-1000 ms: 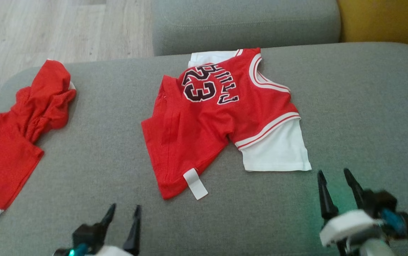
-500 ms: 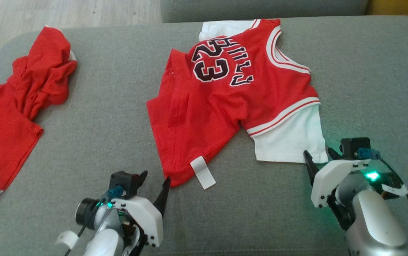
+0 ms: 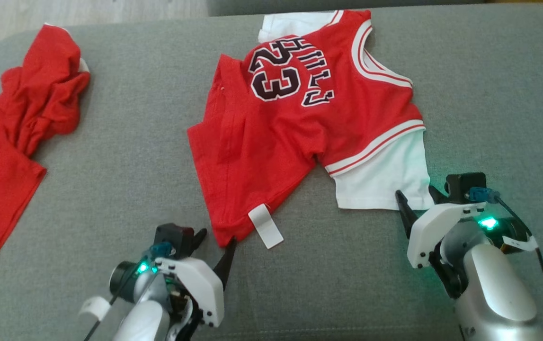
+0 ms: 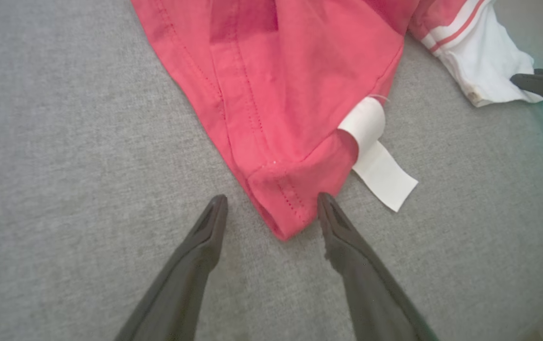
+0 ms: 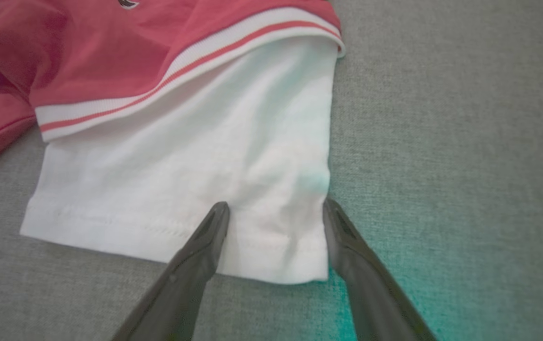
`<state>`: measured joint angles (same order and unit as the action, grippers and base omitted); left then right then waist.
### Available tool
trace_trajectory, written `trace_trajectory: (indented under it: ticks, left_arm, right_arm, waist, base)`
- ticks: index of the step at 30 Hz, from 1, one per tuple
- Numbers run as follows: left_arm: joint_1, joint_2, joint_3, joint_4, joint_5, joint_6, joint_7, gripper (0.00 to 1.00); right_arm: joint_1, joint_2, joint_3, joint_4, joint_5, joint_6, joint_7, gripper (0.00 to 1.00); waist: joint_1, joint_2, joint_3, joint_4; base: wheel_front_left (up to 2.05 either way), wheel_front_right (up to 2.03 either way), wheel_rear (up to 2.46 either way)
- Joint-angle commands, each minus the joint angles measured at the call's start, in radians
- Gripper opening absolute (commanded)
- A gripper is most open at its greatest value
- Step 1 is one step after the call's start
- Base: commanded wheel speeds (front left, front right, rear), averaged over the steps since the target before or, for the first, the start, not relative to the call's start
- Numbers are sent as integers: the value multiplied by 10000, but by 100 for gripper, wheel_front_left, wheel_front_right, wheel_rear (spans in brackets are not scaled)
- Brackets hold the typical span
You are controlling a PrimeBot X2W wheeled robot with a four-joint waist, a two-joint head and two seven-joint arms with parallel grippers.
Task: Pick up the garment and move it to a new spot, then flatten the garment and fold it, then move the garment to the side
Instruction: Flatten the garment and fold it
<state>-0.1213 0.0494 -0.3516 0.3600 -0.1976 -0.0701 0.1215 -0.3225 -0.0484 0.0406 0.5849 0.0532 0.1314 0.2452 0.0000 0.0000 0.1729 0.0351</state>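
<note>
Our left gripper (image 3: 216,240) and right gripper (image 3: 416,193) stand with jaws apart astride two near corners of the jersey (image 3: 271,156); nothing being gripped, we judge lifting, flattening, folding and setting aside all undone.

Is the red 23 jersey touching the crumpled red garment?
Apart: the head view shows grey sofa cushion between the red 23 jersey and the crumpled red garment.

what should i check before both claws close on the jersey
1. Left claw open: ok.
2. Red hem corner between its fingers: ok.
3. Right claw open: ok.
4. White sleeve edge between its fingers: ok.
5. White tag outside the left claw's grip: ok.
6. Fingers low enough to catch the cloth: right claw ok, left claw cannot tell.
</note>
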Motion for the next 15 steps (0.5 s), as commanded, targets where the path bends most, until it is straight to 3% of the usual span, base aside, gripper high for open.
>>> trace_trajectory:
  ticks: [1, 8, 10, 12, 15]
  left_arm:
    - [-609, 11, 217, -208, -2, 41, -105, 100]
    - [-830, 11, 196, 179, -118, 129, -268, 100]
    - [-891, 12, 178, 334, -104, 188, -253, 85]
    - [-933, 11, 166, 440, -162, 185, -262, 56]
    - [-990, 11, 116, 539, -213, 168, -326, 34]
  right_arm:
    - [-245, -18, 357, -184, 64, -7, -1, 100]
    - [-212, -18, 426, -222, 83, -7, -40, 100]
    - [-209, -18, 449, -227, 88, -7, -43, 100]
    - [-217, -18, 474, -238, 101, -7, -56, 100]
    - [-228, -18, 522, -251, 135, -7, -71, 100]
  waist:
    - [0, 0, 82, -57]
    - [0, 0, 190, -159]
    - [0, 0, 224, -186]
    - [0, 0, 257, -202]
    - [0, 0, 284, -205]
  base:
    - [0, 0, 0]
    - [0, 0, 0]
    - [0, 0, 0]
    - [0, 0, 0]
    - [0, 0, 0]
